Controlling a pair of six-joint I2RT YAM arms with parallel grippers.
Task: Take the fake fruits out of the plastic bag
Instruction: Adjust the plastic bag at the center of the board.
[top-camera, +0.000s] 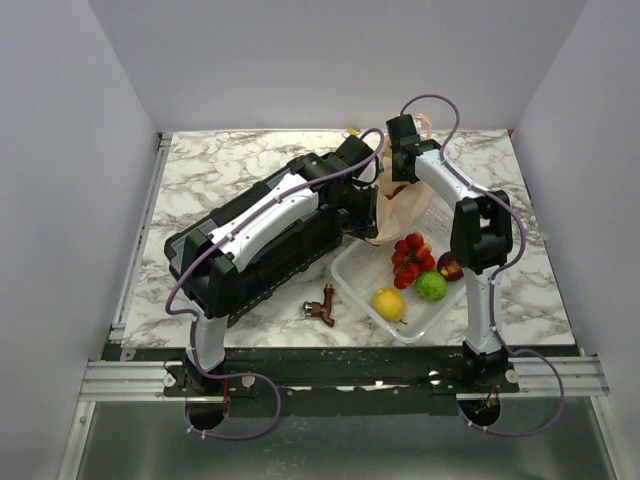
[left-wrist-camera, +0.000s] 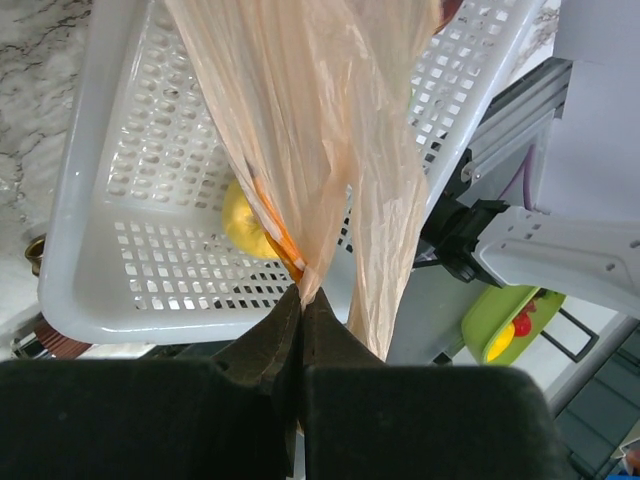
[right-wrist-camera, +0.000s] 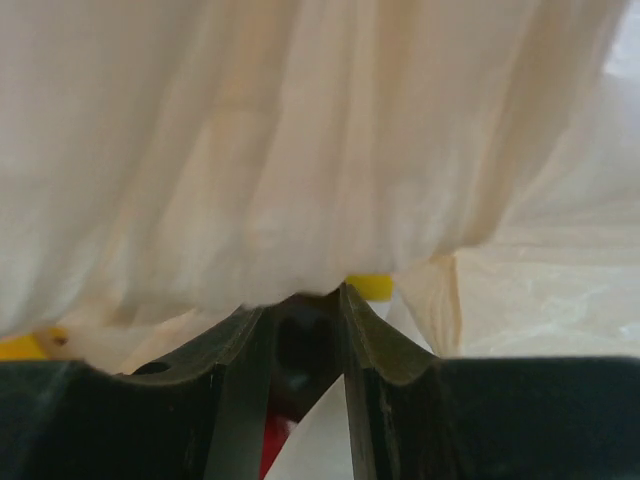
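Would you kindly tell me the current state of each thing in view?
plastic bag, held up over the basket.
left gripper, shut on the plastic bag.
right gripper, fingers at the bag's film, grip unclear.
basket, upright, holding loose fruits.
berry cluster, in the basket.
lime, in the basket.
lemon, in the basket.

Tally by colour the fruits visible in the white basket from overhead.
red berry cluster: 1
green lime: 1
yellow lemon: 1
dark red fruit: 1
Total: 4
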